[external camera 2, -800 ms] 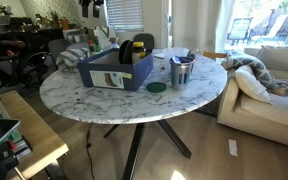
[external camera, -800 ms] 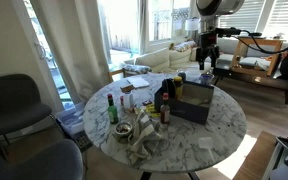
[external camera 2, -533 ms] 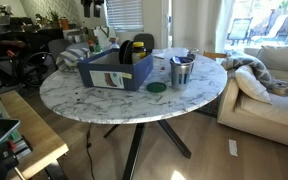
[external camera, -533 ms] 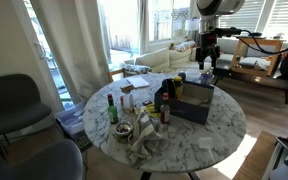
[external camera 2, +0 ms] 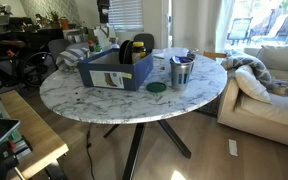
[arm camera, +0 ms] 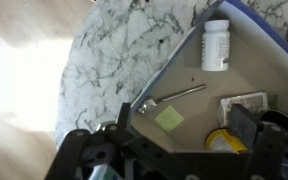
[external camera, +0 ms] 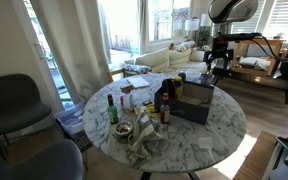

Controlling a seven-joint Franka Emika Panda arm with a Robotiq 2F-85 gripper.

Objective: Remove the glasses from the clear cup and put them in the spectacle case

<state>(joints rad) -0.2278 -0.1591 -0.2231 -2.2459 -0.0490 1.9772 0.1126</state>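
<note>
A shiny metal cup (external camera 2: 181, 71) stands on the marble table (external camera 2: 104, 110) beside a blue bin (external camera 2: 114, 70). Dark items stick out of its top; I cannot tell if they are the glasses. I cannot make out a spectacle case in any view. My gripper (external camera: 218, 66) hangs above the far end of the blue bin (external camera: 194, 103); in an exterior view it shows at the top edge. In the wrist view my gripper (arm camera: 184, 135) is open and empty, looking down into the bin (arm camera: 184, 45).
Inside the bin lie a white pill bottle (arm camera: 215, 45), a spoon (arm camera: 169, 98), a yellow-green note (arm camera: 168, 117) and a yellow container (arm camera: 224, 140). Bottles (external camera: 111, 108), crumpled cloth (external camera: 144, 140) and clutter fill the table's other side. A dark round lid (external camera 2: 156, 88) lies by the cup.
My arm and gripper have shifted sideways along the far side of the table, over the end of the blue bin. Nothing on the table has moved.
</note>
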